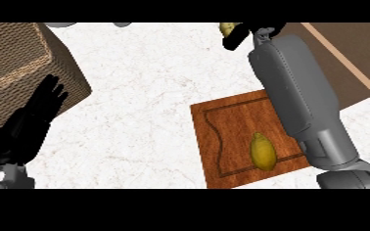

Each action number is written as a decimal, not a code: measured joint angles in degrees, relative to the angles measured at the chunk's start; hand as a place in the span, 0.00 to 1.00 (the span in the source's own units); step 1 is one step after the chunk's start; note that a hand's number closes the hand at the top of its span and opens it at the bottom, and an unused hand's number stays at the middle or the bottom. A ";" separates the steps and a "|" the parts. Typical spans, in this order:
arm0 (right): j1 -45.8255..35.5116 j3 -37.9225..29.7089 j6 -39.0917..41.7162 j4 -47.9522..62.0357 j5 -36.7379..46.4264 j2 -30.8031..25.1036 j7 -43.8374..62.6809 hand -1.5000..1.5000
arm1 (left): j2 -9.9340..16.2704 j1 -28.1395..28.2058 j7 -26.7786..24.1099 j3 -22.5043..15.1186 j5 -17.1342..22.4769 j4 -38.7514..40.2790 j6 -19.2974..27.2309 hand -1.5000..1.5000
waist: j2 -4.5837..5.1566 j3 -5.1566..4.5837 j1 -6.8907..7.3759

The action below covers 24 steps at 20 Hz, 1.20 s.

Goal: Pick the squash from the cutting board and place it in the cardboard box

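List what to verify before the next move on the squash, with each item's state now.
1. Yellow oblong squash lies on the brown wooden cutting board: ok.
2. Squash untouched by either hand: ok.
3. Right hand over the squash: not ok, it is past the board, at the view's top.
4. Right hand open: cannot tell.
5. Brown cardboard box in view, far right: ok.
6. Left hand open, resting by the wicker basket: ok.
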 measured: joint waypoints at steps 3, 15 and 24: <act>-2.26 -0.54 -0.38 -3.36 1.67 -1.01 4.39 1.00 | -0.02 -0.34 -0.13 0.38 0.13 0.85 -0.18 0.50 | -0.08 -0.02 -0.26; -5.14 -6.94 -2.14 -1.62 3.49 -11.28 6.17 1.00 | -1.06 1.21 0.75 0.14 -0.59 -1.97 -0.30 0.50 | 0.14 0.00 0.27; -4.77 -10.10 -8.60 9.99 3.21 -17.28 -3.87 1.00 | -1.15 0.19 0.30 0.96 -0.77 -0.86 -1.27 0.50 | 0.44 0.02 0.75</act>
